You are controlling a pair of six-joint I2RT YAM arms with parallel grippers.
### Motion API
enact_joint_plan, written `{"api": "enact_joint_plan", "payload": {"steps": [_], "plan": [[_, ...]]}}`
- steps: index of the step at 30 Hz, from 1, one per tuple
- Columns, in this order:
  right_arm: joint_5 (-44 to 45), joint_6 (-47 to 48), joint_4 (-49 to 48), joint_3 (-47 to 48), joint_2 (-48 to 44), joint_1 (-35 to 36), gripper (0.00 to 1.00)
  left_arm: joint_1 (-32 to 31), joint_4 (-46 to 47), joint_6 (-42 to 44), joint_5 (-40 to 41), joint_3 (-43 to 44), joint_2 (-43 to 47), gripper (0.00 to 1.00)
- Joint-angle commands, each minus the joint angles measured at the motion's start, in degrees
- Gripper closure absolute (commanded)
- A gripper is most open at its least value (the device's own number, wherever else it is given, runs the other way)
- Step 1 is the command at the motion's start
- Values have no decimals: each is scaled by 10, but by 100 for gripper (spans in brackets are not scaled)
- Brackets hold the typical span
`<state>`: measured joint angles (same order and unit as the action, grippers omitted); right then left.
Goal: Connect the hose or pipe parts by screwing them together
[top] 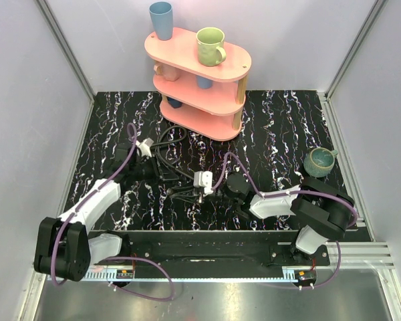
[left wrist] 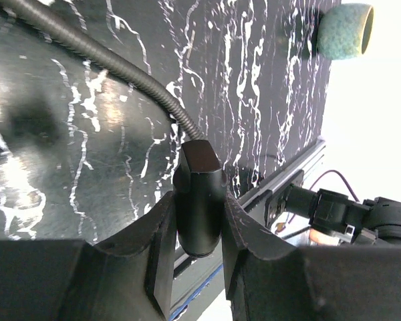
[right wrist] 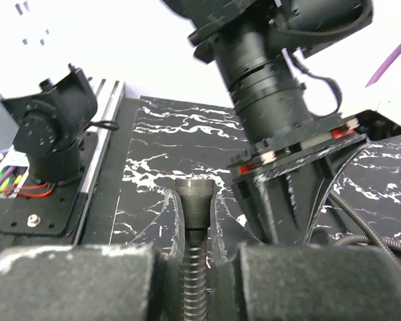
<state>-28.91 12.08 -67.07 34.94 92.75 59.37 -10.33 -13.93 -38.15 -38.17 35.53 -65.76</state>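
The left gripper, jaws partly closed, pinches the smooth black cylindrical fitting that ends a ribbed matte black flexible hose curving away over the glossy white-veined black marbled table. The right gripper is clamped tight on a second corrugated black hose, just below its knurled round nut. The left arm's black cylindrical wrist looms just behind the nut. A teal glazed mug sits near the table's edge.

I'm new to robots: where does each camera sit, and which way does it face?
Top external: above and behind, looking down on table, shelf, left arm, right arm.
Left wrist: on left arm, looking along fingers clamping a black hose end.
Right wrist: on right arm, along fingers gripping a knurled hose end.
Shared: teal mug, top and left wrist.
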Motion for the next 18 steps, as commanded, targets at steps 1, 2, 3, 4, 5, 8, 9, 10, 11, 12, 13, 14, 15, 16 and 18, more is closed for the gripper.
{"api": "enact_joint_plan", "payload": {"steps": [1, 2, 3, 4, 5, 8, 9, 10, 11, 12, 13, 14, 15, 16, 18], "plan": [[84, -57, -170, -7, 6, 5, 100, -44, 90, -46, 6, -4, -25, 100], [86, -61, -175, -7, 8, 5, 100, -54, 96, -51, 7, -5, -31, 100], [88, -63, -182, -7, 9, 5, 100, -58, 102, -58, 7, -7, -35, 100], [95, -64, -186, -7, 11, 5, 100, -60, 105, -61, 8, -8, -41, 100], [98, -65, -189, -12, 12, 3, 100, -63, 107, -61, 8, -9, -43, 100], [109, -65, -188, -21, 6, 0, 100, -65, 103, -60, 11, -9, -45, 100], [107, -60, -185, -24, 2, -1, 100, -65, 85, -48, 16, 0, -44, 100], [98, -49, -184, -30, -5, -4, 100, -65, 69, -38, 22, 8, -39, 100], [93, -41, -179, -42, -12, -7, 100, -65, 49, -26, 29, 18, -34, 100], [88, -28, -157, -47, -20, -13, 100, -65, 4, 1, 54, 43, -29, 100], [83, 5, -135, -57, -42, -14, 100, -65, -22, 14, 70, 57, -16, 100], [79, 21, -78, -59, -55, -15, 100, -65, -47, 27, 86, 84, -7, 100], [74, 38, -41, -61, -73, -19, 100, -65, -91, 49, 115, 97, 2, 100], [66, 76, -2, -60, -105, -20, 100, -65, -110, 58, 128, 109, 19, 100], [64, 105, 97, -57, -136, -20, 100, -65, -157, 80, 152, 134, 38, 100]]}}
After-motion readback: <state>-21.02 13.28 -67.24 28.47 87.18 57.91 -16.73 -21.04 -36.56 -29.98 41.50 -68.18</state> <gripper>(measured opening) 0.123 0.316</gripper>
